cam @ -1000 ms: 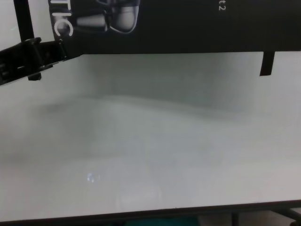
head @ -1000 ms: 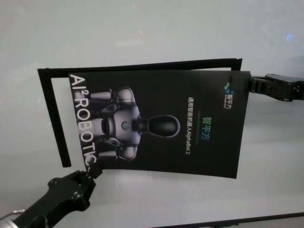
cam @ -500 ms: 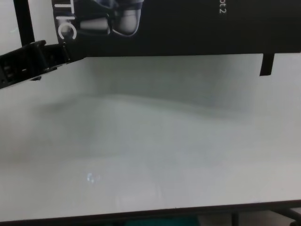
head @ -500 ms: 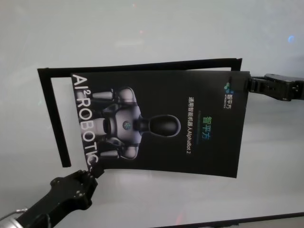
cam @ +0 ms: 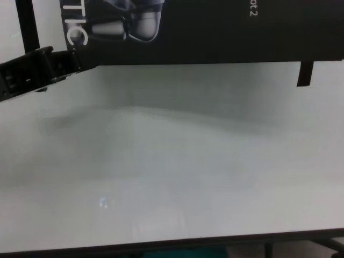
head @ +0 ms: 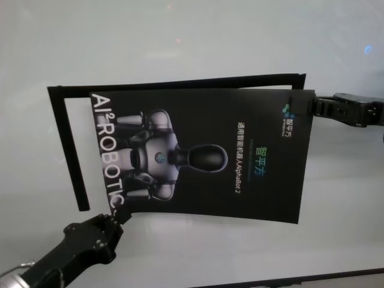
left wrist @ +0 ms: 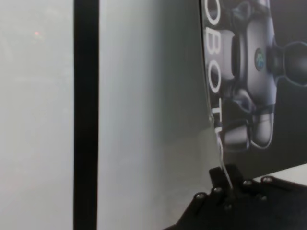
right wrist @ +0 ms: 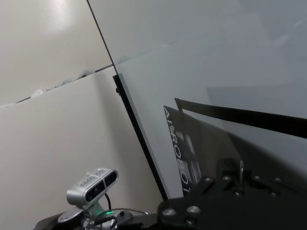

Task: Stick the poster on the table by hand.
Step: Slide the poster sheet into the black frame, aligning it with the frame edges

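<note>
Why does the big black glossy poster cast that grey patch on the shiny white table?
Head view: the black glossy poster bows upward between both grippers. Chest view: its soft grey shadow falls on the white glossy table below, edges blurred by diffuse lighting.

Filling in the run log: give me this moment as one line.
left gripper: shut on poster near corner | right gripper: shut on far corner | poster: above table, not stuck

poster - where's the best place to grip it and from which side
Grip the poster at opposite corners, edge-on from outside, as now: left gripper pinches the near-left corner, right gripper the far-right edge. The sheet is thin and bowed above the table, so only edges offer purchase.
</note>
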